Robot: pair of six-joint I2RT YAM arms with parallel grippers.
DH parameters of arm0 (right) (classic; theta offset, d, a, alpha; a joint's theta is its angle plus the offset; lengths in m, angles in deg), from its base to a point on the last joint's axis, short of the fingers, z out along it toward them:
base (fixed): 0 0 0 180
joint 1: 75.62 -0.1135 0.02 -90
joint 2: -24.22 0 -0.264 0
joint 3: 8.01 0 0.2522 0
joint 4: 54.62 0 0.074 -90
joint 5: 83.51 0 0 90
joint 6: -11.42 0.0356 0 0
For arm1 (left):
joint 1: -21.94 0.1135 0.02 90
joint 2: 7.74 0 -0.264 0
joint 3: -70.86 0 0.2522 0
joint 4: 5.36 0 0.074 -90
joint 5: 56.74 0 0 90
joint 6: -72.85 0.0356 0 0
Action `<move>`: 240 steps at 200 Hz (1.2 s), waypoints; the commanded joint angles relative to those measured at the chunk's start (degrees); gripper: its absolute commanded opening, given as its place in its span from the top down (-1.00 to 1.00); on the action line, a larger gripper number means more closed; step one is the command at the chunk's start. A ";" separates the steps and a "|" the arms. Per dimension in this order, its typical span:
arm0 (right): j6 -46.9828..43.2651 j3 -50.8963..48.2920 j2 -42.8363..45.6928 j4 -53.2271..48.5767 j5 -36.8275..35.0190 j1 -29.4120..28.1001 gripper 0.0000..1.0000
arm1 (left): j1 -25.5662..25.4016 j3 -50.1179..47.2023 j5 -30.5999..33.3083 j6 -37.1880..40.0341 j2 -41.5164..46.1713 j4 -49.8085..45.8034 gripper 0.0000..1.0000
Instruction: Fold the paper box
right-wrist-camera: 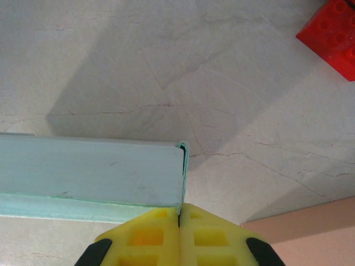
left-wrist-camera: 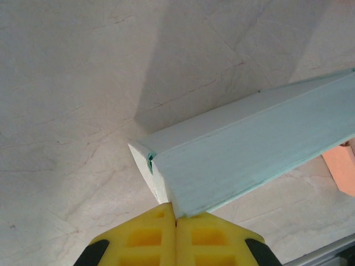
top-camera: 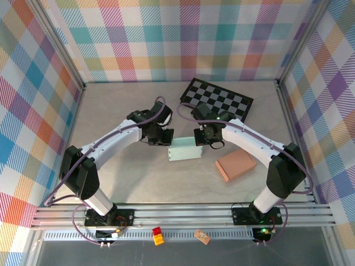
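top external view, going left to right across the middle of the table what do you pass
left gripper → paper box → right gripper → pink block

No text or labels legible — none.

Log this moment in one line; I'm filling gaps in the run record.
task: fold paper box | left gripper: shut on its left end | right gripper: shut on its right end

A checkerboard mat (top-camera: 217,100) lies at the back, a salmon block (top-camera: 236,164) front right.
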 commanded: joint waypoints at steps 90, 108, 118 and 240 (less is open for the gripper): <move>1.31 1.05 -1.51 -0.81 0.87 -0.95 1.00 | 0.27 7.99 -3.83 -4.59 -4.94 -6.60 1.00; 1.39 1.15 -1.51 -0.63 0.81 -1.04 1.00 | 0.26 8.34 -4.22 -5.52 -5.29 -7.24 1.00; 1.34 1.13 -1.49 -0.46 0.81 -1.00 1.00 | 0.31 8.57 -4.25 -6.06 -5.52 -7.47 1.00; -0.19 1.32 -1.36 -0.51 -0.20 -1.08 1.00 | 1.88 13.03 -6.67 -8.07 -8.52 -12.51 1.00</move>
